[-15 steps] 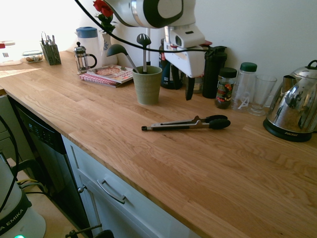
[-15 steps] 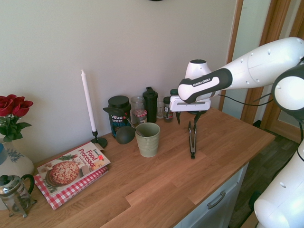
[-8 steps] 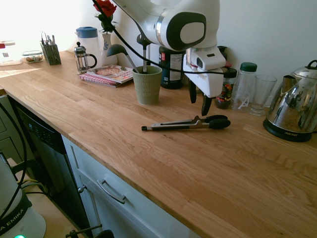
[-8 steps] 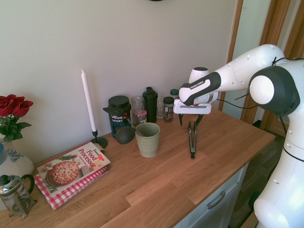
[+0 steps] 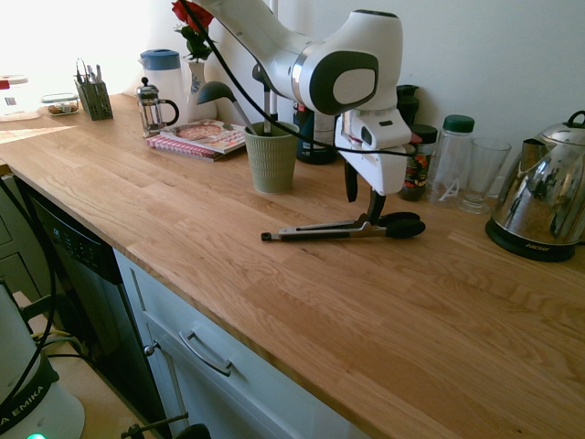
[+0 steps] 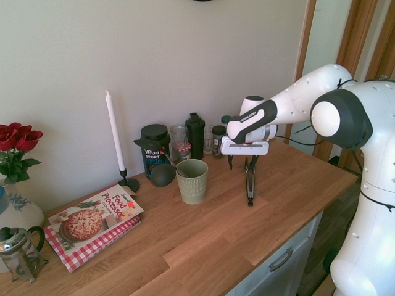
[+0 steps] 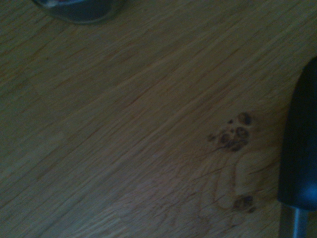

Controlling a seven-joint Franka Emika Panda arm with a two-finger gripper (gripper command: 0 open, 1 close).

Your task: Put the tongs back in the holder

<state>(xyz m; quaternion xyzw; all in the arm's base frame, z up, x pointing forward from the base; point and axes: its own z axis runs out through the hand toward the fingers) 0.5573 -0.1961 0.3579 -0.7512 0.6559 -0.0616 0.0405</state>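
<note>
Tongs [image 5: 345, 228] lie flat under the wide-open, empty gripper [image 5: 362, 195]. Only the wrist view shows a dark knot [image 7: 233, 133] in the wood beside their black gripping tip.

White arm [image 6: 308, 95], rounded segments; grey-black joint caps; black band with white lettering; black cable along it.

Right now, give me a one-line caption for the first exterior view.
Open gripper poised over the gripping end of the tongs, which lie flat on the counter beside the green holder.

Pale plain wall [image 6: 74, 55] behind an oak worktop [image 5: 384, 311] (bright daylight), grey-white drawer fronts [image 5: 247, 384] beneath.
</note>
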